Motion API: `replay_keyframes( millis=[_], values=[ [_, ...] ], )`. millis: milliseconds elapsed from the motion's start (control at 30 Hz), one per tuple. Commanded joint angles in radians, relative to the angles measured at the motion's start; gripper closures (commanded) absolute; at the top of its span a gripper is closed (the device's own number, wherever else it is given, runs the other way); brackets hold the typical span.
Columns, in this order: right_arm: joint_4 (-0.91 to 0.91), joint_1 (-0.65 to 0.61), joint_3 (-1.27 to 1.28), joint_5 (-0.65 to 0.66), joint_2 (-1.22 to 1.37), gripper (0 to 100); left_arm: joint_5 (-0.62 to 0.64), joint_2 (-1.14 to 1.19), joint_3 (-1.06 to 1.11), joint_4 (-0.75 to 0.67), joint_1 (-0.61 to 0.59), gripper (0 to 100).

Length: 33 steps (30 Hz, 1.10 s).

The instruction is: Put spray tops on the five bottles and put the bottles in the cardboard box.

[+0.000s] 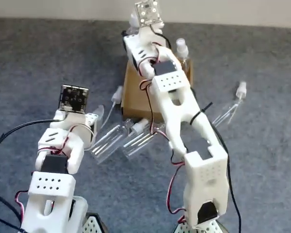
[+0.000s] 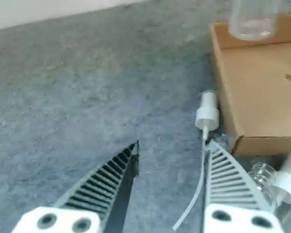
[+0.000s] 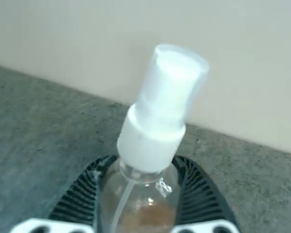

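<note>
Bottle (image 3: 150, 141) in right gripper (image 3: 141, 167), base cut off

No readable text, labels, numbers or signs (cardboard box (image 2: 262, 87) plain brown, bottles (image 1: 108, 140) clear).
</note>
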Motion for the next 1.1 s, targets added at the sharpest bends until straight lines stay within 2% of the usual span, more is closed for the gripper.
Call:
replay_keyframes(
  millis=[0, 367, 1067],
  values=[
    [-0.102, 0.033, -0.067, -0.025, 0.021, 99.5, 0.011, 0.002, -0.013, -0.032, -0.019, 80],
    [-0.206, 0.035, -0.068, -0.025, 0.171, 99.5, 0.011, 0.002, 0.022, -0.104, -0.016, 80],
    [-0.315, 0.031, -0.065, -0.02, 0.268, 99.5, 0.011, 0.01, 0.022, -0.103, -0.015, 80]
  ],
)
